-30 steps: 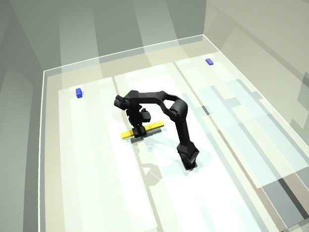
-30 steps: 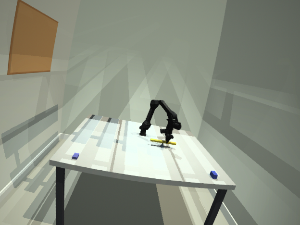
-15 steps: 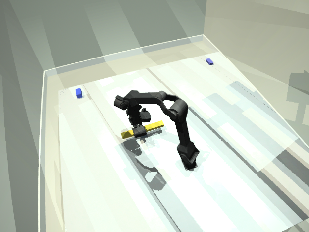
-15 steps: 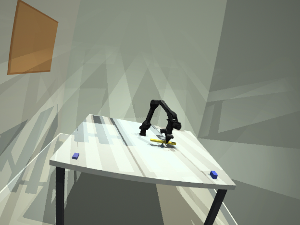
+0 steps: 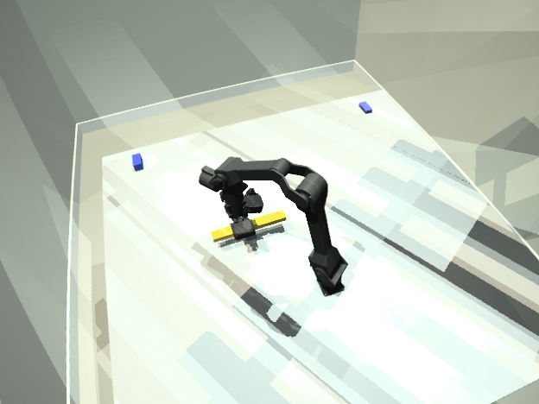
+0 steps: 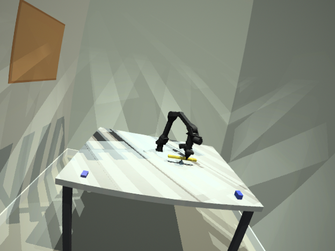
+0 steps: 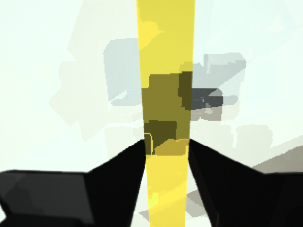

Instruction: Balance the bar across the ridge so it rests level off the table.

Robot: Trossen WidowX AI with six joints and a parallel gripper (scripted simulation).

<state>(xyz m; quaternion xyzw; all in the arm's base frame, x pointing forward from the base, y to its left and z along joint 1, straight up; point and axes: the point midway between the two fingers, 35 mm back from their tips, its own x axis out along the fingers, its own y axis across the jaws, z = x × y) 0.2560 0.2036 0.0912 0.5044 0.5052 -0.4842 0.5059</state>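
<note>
The long yellow bar (image 5: 272, 217) (image 6: 174, 156) (image 7: 167, 39) is held crosswise near its middle, somewhat off centre. Its shadow lies apart from it in the top and exterior views, so it is above the table top. It looks about level. My gripper (image 6: 187, 157) (image 7: 166, 144) points down and is shut on the bar, with one black fingertip against each side of it in the wrist view. The ridge cannot be made out: the bar, the gripper and dark shadows cover the spot under the bar. Whether the bar touches the ridge cannot be told.
One blue block (image 5: 137, 161) (image 6: 238, 194) lies near one far corner of the white table (image 6: 151, 186). Another blue block (image 5: 364, 107) (image 6: 84, 174) lies near the other corner of that side. Both are well away from the bar. Striped shadows cross the table.
</note>
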